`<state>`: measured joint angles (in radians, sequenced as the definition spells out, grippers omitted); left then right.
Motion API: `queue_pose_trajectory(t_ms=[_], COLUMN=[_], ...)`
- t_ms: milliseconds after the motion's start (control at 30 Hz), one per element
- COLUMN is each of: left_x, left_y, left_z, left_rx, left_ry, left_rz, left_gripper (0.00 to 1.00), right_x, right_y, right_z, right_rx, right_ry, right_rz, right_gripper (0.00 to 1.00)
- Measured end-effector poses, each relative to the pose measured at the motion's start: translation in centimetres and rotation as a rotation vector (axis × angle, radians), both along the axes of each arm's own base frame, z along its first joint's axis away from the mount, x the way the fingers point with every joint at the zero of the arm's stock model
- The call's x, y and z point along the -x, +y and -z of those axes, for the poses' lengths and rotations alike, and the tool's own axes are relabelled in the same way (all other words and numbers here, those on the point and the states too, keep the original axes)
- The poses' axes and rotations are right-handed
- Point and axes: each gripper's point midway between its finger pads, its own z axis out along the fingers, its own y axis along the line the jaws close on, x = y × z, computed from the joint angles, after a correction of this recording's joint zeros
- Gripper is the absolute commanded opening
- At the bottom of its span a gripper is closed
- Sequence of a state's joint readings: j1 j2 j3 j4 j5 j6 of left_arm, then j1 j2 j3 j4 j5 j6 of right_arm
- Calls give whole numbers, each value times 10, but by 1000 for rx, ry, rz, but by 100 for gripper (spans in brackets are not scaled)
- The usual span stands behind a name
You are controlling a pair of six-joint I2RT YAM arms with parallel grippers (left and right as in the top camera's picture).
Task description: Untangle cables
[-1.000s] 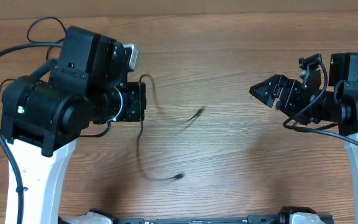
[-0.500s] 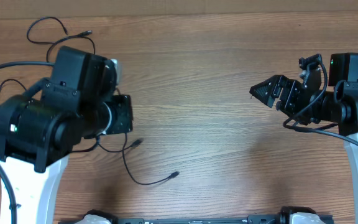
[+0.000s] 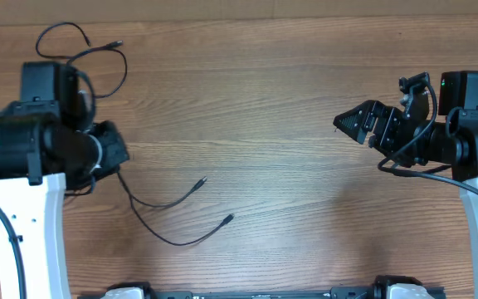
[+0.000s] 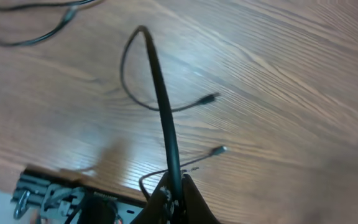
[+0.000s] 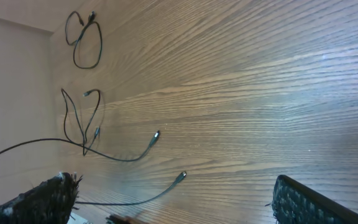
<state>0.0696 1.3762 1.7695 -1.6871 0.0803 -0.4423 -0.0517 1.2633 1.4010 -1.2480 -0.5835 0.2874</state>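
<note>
Thin black cables are seen by the left edge of the wooden surface. One is coiled at the far left corner. Another is pinched in the closed left end effector. The right end effector is held open and empty. The cords are judged light and limp, best gripped near the plugs.

Both arms — left arm, right arm — bulky matte-black housings on white lower links. Small green light on each. Thick black cables loop along them. Right fingers are black with rough-textured pads.
</note>
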Motion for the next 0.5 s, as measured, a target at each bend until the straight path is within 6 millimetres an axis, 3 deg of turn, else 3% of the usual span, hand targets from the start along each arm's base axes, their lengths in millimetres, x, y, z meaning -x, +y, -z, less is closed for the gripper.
queue_pose_trajectory(t_ms=[500], left_x=[12], left_y=[85], left_z=[78], left_rx=[-110], left_ry=[159], left_rz=[-286], left_gripper=[4], right_x=[-1], right_y=[0], right_z=[-1], right_rx=[3], right_ry=[-9], right_rz=[-3], right_gripper=[100])
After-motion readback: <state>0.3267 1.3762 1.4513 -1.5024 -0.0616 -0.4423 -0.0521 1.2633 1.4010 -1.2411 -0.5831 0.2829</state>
